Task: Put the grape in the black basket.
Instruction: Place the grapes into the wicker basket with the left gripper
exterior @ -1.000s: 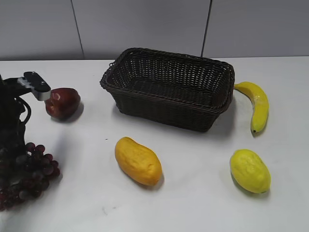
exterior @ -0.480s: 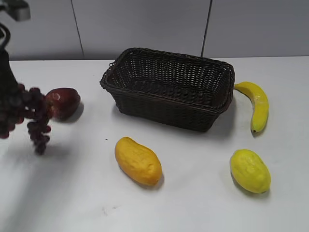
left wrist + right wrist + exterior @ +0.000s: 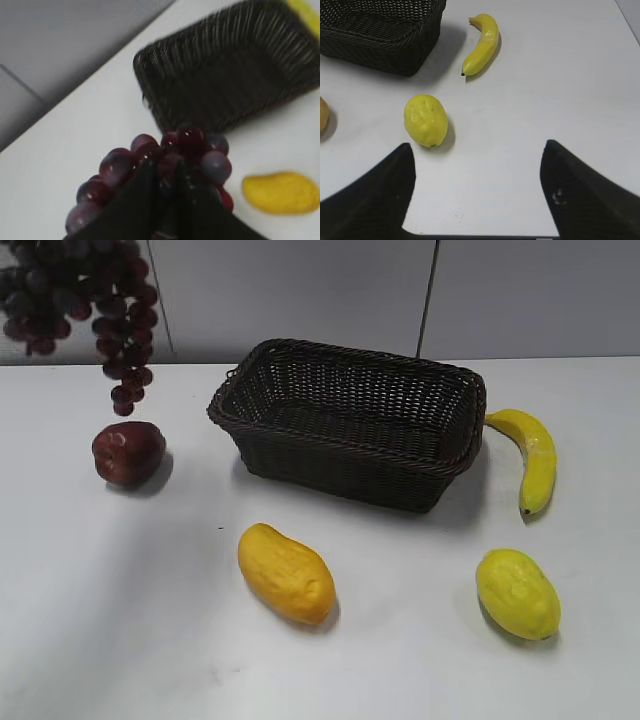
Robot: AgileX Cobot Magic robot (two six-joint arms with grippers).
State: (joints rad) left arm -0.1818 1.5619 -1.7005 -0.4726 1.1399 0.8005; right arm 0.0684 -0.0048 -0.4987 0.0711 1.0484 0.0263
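**Grape bunch aloft, basket not yet reached**

While the grape [image 3: 85, 310] hangs at upper left, the black basket [image 3: 350, 420] sits centre; carrying rightward comes next. Left wrist: left tool [image 3: 167, 190] pinches the bunch. Right wrist: right tool [image 3: 477, 195] gapes wide, idle.

White table [image 3: 150, 640]: basket [image 3: 350, 420], approx. five fruits.

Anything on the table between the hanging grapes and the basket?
No: in the exterior view only bare table separates the grape from the black basket; the apple sits below.
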